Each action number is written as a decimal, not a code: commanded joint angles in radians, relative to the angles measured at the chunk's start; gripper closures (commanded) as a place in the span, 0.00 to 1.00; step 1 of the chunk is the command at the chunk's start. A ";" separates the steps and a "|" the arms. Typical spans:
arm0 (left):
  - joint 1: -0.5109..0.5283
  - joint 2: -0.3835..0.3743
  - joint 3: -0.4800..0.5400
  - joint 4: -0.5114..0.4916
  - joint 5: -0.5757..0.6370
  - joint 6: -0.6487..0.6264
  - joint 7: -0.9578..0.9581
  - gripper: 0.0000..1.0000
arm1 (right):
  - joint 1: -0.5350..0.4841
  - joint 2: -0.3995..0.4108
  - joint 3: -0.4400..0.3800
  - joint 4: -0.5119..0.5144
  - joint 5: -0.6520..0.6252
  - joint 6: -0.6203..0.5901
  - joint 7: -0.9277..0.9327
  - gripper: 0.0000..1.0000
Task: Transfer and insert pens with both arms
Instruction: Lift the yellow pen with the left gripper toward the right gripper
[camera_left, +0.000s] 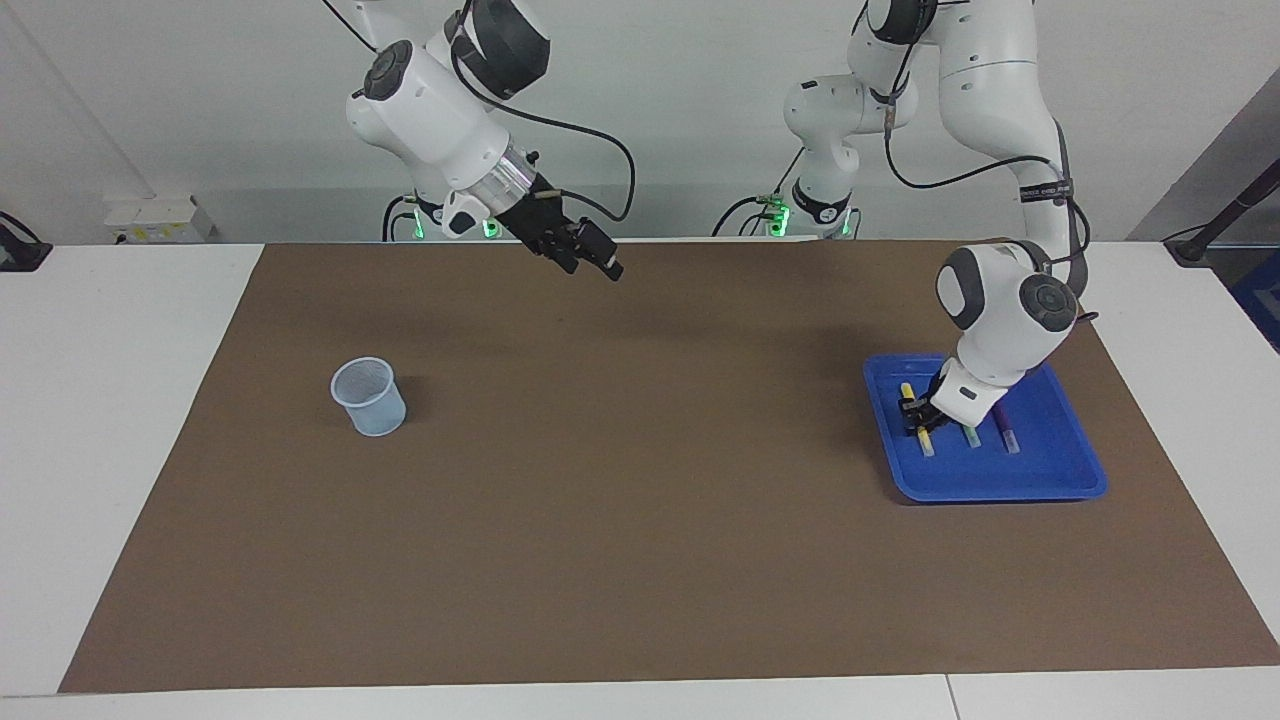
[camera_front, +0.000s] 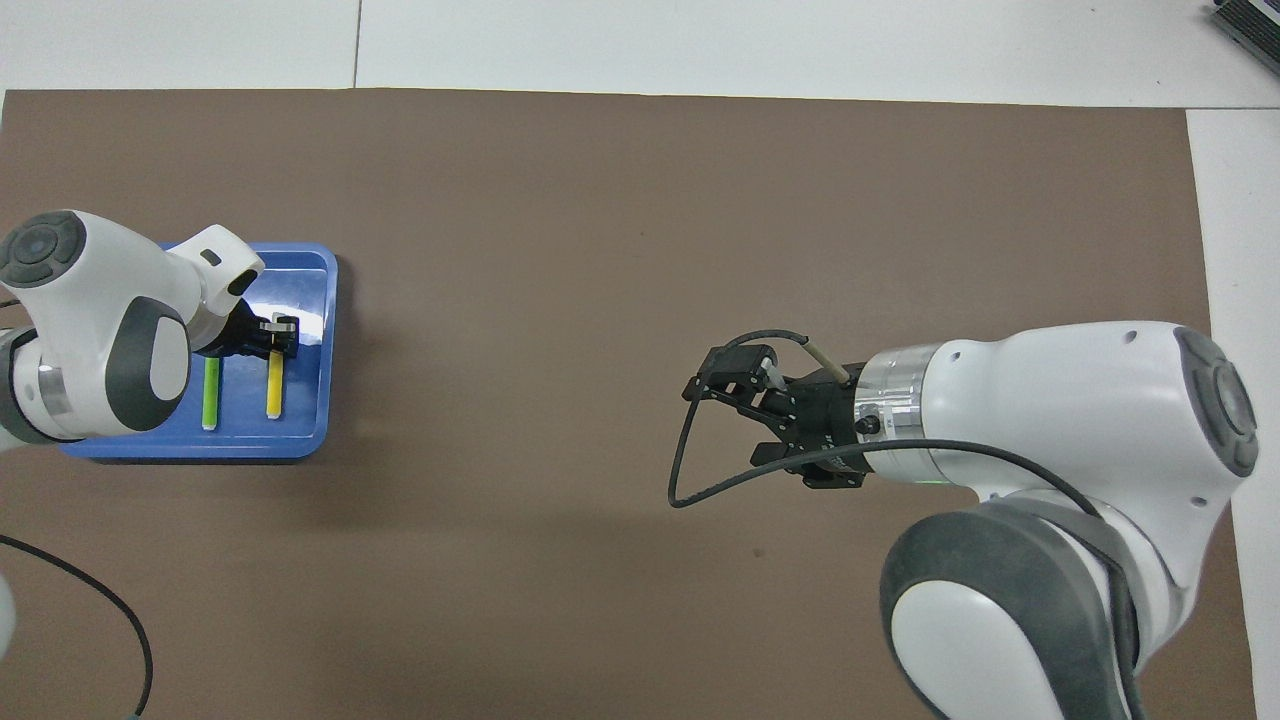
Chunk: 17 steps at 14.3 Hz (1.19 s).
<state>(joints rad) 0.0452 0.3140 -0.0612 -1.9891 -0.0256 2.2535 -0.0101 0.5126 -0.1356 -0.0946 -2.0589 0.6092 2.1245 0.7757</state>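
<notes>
Bright even overhead light, soft shadows on the mat (camera_left: 640, 500), glare in the tray (camera_front: 300, 300), sharp focus

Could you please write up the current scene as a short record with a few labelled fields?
surface: brown mat on a white table
tray: blue tray toward the left arm's end, holding three pens
pens: yellow pen, light green pen, purple pen, lying side by side
left end effector: down in the tray, shut on the yellow pen
right end effector: open, empty, raised over the mat
cup: pale blue mesh cup, upright, toward the right arm's end
</notes>
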 joint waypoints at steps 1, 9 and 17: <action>-0.022 0.007 -0.002 -0.016 -0.014 -0.005 -0.022 0.90 | 0.027 0.019 0.001 -0.001 0.041 0.060 0.011 0.00; -0.011 0.005 0.000 -0.002 -0.014 -0.052 -0.021 1.00 | 0.069 0.039 0.001 -0.001 0.075 0.132 0.094 0.00; -0.005 -0.039 0.001 0.177 -0.034 -0.293 -0.157 1.00 | 0.075 0.045 0.001 0.006 0.073 0.153 0.161 0.00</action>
<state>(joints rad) 0.0435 0.3050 -0.0639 -1.8527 -0.0459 2.0324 -0.1158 0.5833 -0.0968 -0.0946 -2.0568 0.6599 2.2586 0.9152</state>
